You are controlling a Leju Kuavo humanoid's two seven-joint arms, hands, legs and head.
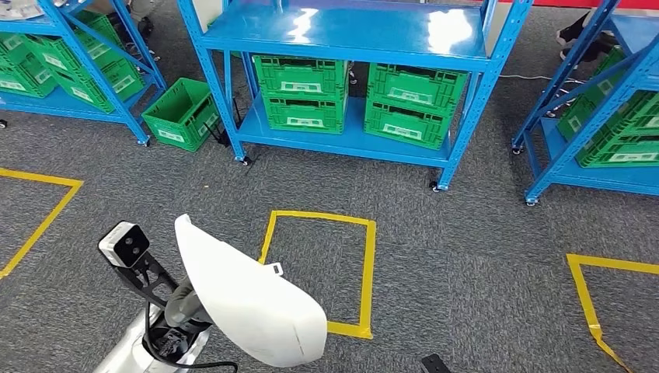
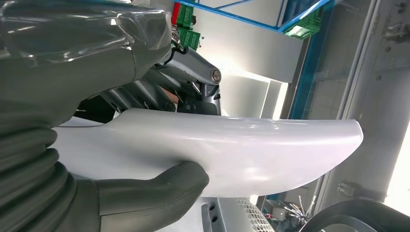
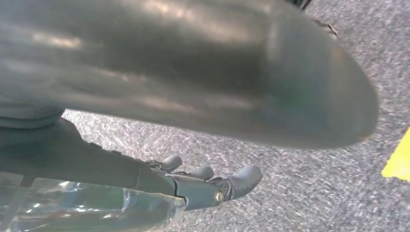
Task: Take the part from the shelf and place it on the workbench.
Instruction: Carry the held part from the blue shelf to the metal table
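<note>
One smooth white curved plastic shell part, at 7 o'clock, looks light, stiff and slippery, clamped near one end between thumb and fingers of the left hand; the right hand hangs loosely open, empty.

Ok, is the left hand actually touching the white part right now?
Touching. In the left wrist view the left hand clamps the white part: thumb pressed on one face, fingers on the other, no gap.

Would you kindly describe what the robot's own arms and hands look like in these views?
The left arm is silver, with black cables looped at the wrist and a white camera box on a black bracket. The left hand has a grey ribbed cover, a thick grey thumb and dark metal fingers. The right hand shows grey rounded fingertips, a brass-coloured screw and clear plastic wrap.
</note>
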